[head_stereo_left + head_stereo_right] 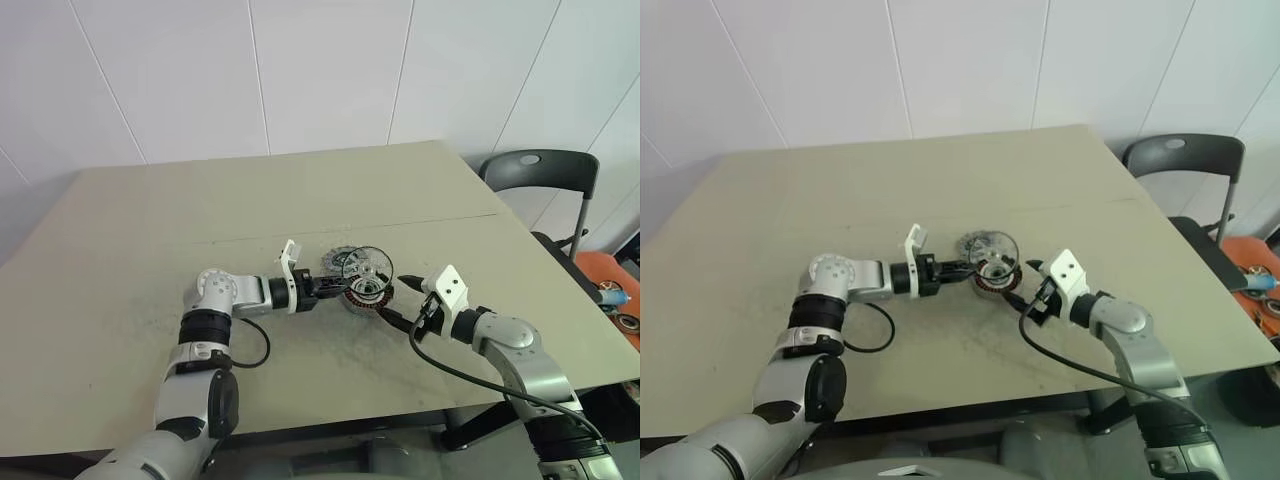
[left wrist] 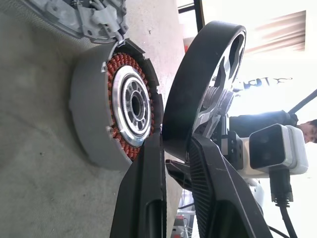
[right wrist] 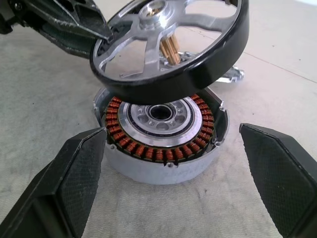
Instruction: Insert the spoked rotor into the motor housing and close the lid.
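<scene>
My left gripper (image 2: 176, 148) is shut on the black rim of the spoked rotor (image 3: 198, 69), holding it tilted just above the motor housing (image 3: 163, 163). The housing stands on the table with its copper windings and centre hub facing up. The rotor's silver spokes and brass shaft point down toward it without touching. Open and wide, my right gripper (image 3: 173, 136) has one finger on each side of the housing, clear of its wall. The grey lid (image 1: 337, 260) lies flat on the table just behind the housing, partly hidden by the rotor.
The beige table (image 1: 150, 230) spreads out around the parts. A black chair (image 1: 545, 175) stands past its far right corner, and an orange object (image 1: 605, 290) lies beyond the right edge. A cable (image 1: 460, 375) trails from my right wrist over the table.
</scene>
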Robot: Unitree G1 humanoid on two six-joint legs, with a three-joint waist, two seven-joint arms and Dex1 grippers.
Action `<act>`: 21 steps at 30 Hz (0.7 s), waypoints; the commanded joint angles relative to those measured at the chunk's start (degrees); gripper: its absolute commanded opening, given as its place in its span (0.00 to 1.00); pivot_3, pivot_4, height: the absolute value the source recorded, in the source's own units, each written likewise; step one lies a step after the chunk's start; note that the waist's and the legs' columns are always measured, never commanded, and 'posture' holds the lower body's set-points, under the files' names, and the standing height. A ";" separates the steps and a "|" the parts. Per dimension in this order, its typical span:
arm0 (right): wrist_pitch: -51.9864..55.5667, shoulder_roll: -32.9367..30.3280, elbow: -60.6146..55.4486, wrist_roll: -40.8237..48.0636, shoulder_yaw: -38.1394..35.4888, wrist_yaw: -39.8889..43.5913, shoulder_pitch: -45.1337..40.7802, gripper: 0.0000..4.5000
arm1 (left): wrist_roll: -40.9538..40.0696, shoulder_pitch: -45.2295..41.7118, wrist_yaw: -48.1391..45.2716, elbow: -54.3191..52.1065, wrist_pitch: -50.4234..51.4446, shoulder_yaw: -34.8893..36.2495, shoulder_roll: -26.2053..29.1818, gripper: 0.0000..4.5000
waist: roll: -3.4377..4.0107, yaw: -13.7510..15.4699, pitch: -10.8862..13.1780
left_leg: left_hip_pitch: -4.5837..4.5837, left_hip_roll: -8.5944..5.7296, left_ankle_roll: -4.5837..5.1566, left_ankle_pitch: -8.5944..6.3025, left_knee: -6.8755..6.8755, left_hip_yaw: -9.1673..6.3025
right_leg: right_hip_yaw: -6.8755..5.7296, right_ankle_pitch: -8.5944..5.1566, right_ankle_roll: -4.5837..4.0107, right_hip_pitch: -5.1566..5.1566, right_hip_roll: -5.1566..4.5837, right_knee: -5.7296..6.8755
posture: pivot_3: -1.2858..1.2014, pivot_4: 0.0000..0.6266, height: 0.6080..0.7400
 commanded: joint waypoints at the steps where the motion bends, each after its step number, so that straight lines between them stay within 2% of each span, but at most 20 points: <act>1: -1.07 0.53 -0.69 0.11 -0.23 -0.11 -1.24 1.00 | -1.21 -1.74 3.18 -1.64 2.17 2.96 -0.42 0.08 | 0.00 -0.01 0.00 | 0.00 0.00 0.00 0.00 0.00 0.00 | 0.00 -0.01 0.01 0.00 0.00 0.00 | 0.52 0.00 1.00; 7: -1.17 0.78 -0.71 -0.14 -0.26 -0.27 -1.16 1.00 | 0.79 -2.34 8.98 -0.65 4.84 4.32 -0.78 0.08 | 0.00 0.02 0.00 | 0.02 0.00 0.00 0.00 0.00 0.00 | 0.00 -0.01 0.01 0.00 0.00 0.00 | 0.52 0.00 1.00; 21: -1.25 0.89 -0.89 -0.46 -0.40 -0.36 -0.71 1.00 | -0.01 -4.91 12.32 1.96 10.24 11.15 -3.46 0.08 | 0.00 -0.10 0.00 | 0.01 0.00 -0.01 0.00 0.00 0.00 | 0.00 -0.03 0.05 0.00 0.00 0.01 | 0.52 0.00 1.00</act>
